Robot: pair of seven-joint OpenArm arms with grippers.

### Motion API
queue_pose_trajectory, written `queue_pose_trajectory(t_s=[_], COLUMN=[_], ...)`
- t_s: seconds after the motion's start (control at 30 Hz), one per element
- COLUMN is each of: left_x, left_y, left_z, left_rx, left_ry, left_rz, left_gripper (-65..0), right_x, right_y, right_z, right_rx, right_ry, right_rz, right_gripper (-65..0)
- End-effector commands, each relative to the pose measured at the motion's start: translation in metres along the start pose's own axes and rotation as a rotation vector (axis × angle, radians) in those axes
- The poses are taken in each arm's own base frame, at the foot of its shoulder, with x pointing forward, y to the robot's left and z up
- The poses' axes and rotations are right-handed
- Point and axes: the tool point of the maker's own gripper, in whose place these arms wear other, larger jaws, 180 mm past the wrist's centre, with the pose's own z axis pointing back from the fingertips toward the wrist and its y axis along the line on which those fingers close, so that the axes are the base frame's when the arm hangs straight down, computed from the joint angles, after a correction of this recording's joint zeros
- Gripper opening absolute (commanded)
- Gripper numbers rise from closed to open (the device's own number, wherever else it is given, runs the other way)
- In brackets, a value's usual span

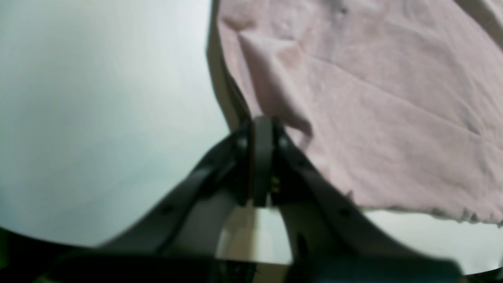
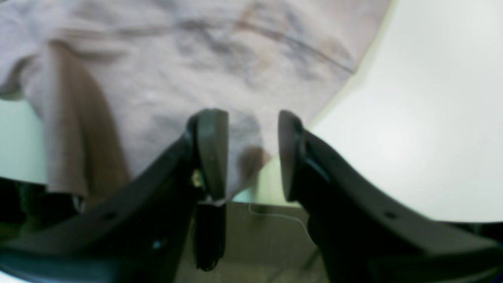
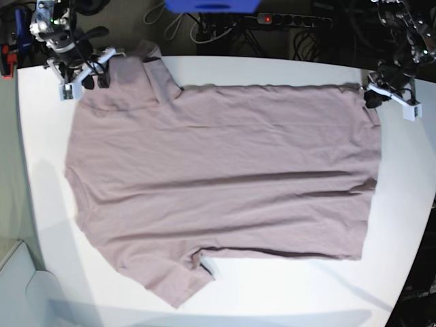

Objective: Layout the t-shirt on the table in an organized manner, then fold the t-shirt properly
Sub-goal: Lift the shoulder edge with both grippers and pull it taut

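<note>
No legible text, labels, brand marks, numbers or signs in any of the three views. The t-shirt is plain, with no print or readable tag on the side that shows. The table carries no markings. Both wrist views are too blurred to resolve any lettering on the gripper hardware. In the base view, the clutter beyond the far edge of the table is dark and too small to read.
</note>
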Motion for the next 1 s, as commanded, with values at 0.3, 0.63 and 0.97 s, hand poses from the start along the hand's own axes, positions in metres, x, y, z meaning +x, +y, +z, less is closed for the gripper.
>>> queue_pose_trajectory(t_s=[0.3, 0.63, 0.97], left_x=[0.006, 0.006, 0.006], left_y=[0.010, 0.010, 0.010], left_z=[0.003, 0.003, 0.004], left_rx=[0.037, 0.037, 0.037], left_ry=[0.026, 0.026, 0.025], left_rz=[-0.034, -0.034, -0.035], left_gripper=[-64.8, -64.8, -64.8], right_x=[0.003, -0.017, -0.049], right_y=[0.001, -0.002, 0.006], right_z=[0.003, -0.002, -0.012], right_rx=[0.003, -0.003, 0.025], right_ry=[-0.019, 0.031, 0.116], right_rz=[-0.001, -0.030, -0.056], right_gripper=[-35.1, -35.2, -45.2])
